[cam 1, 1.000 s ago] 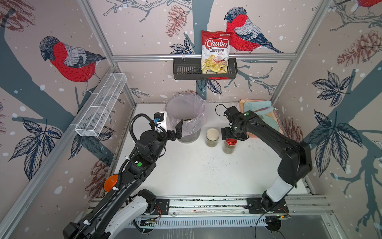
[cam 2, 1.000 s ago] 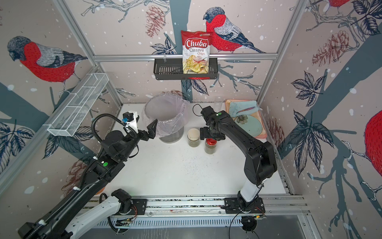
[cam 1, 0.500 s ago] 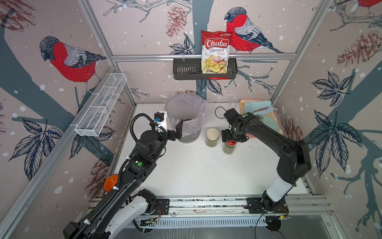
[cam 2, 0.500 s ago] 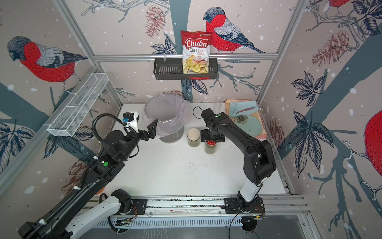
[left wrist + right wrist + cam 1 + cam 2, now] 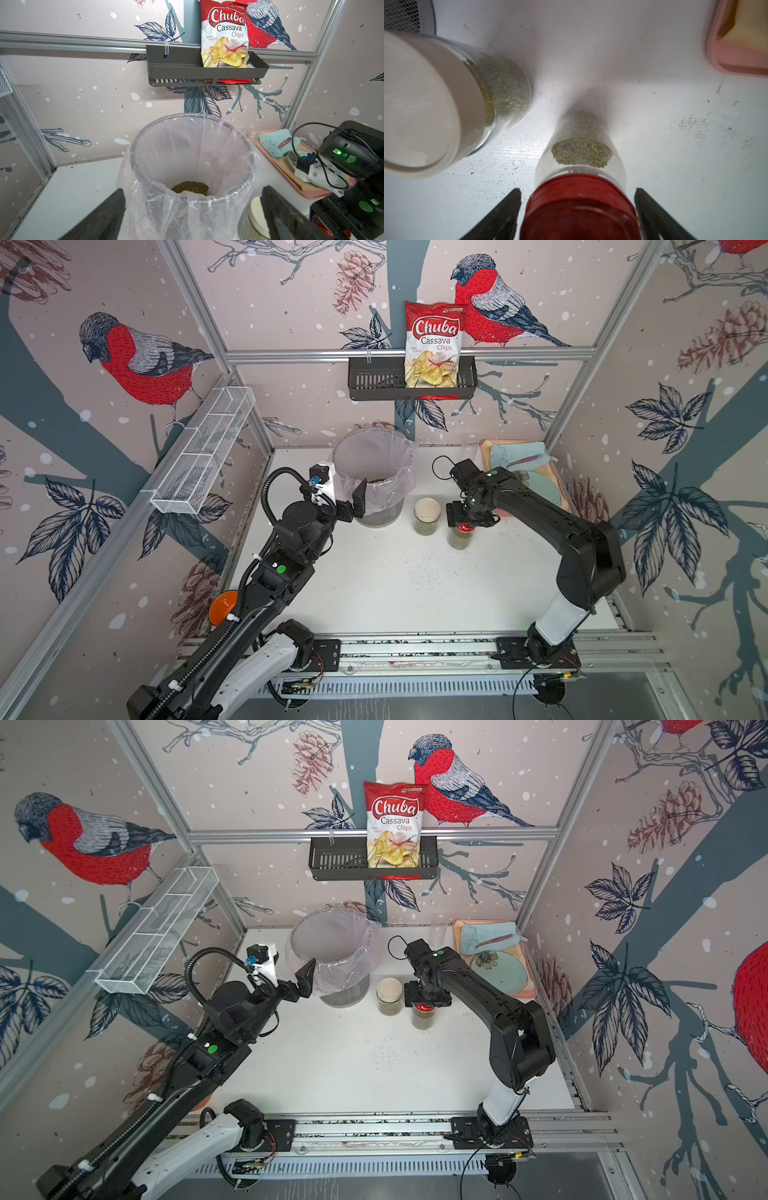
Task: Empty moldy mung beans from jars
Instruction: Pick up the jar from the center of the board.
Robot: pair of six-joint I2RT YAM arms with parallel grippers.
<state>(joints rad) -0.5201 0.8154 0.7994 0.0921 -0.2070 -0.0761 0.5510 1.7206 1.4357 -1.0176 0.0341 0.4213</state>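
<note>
Two jars stand side by side on the white table in both top views, each with mung beans point(image 5: 581, 154) showing through the glass. One has a beige lid point(image 5: 427, 510), the other a red lid point(image 5: 579, 207). My right gripper point(image 5: 577, 191) hangs over the red-lidded jar point(image 5: 423, 1019), open, a finger on each side of the lid with a thin gap. A lidless clear jar point(image 5: 438, 930) stands at the back. My left gripper point(image 5: 193, 191) is open and empty in front of the bin point(image 5: 137, 145), which has beans point(image 5: 190, 188) at its bottom.
A pink tray point(image 5: 530, 979) with a blue cloth and a plate lies at the back right, close to the right arm. On the walls hang a black basket with a chip bag point(image 5: 434, 344) and a white wire shelf point(image 5: 199, 464). Dark specks dot the table point(image 5: 395, 597).
My right gripper's jaws have drawn in toward the red lid. The left arm has not moved.
</note>
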